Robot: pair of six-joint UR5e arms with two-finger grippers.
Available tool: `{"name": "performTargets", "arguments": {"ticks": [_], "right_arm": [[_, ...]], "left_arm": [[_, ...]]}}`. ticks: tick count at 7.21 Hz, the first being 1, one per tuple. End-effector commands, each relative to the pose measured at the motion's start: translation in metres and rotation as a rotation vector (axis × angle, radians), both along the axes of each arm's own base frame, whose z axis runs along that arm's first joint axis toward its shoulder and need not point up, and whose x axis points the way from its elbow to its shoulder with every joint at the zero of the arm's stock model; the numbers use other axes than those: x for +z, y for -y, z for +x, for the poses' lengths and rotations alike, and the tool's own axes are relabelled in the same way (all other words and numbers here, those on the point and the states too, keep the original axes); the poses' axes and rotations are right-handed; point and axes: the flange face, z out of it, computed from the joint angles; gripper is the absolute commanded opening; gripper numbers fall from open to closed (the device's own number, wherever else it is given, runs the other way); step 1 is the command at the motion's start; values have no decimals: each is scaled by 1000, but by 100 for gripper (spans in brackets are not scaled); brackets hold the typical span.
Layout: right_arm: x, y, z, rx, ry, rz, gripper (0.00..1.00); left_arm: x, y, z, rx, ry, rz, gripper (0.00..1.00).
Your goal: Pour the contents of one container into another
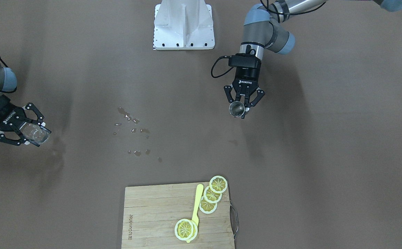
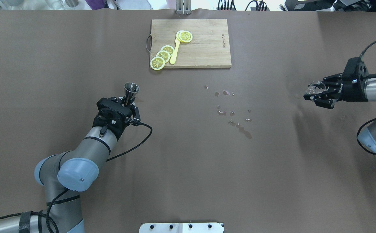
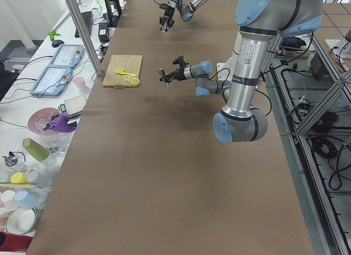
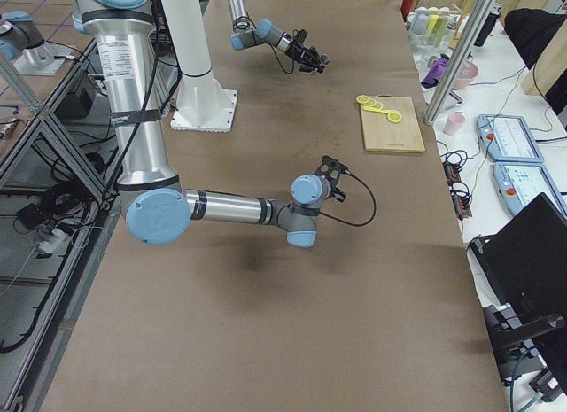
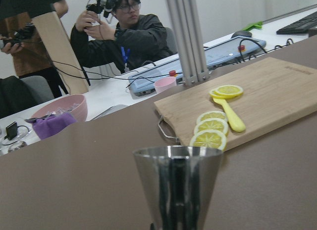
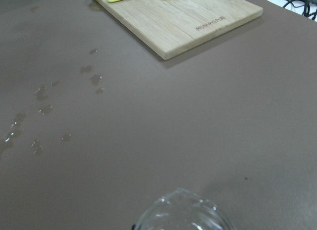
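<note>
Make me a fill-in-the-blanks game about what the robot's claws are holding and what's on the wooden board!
1. The left claw is shut on the metal cup, and the clear glass is held by the ____.
2. The lemon slices lie on a wooden ____.
3. The spoon lying among them is coloured ____.

Missing words: right claw; board; yellow.
</note>
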Motion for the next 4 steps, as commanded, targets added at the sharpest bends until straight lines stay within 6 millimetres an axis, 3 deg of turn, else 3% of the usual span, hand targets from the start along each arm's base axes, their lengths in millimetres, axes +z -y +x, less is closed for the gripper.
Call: {"name": "performTargets", "arguments": {"ticks": [1,2,4], "right_arm": [[-72,11,-5,-23,-74,63,0],[-90,5,-16,-49,-93,92,0],[-95,0,-28,-74,-117,127,0]], "left_arm": [[-38,11,-2,191,13,136,0],[-56,24,-5,275,16,184,0],[-83,46,-5,429,20,252,0]]}}
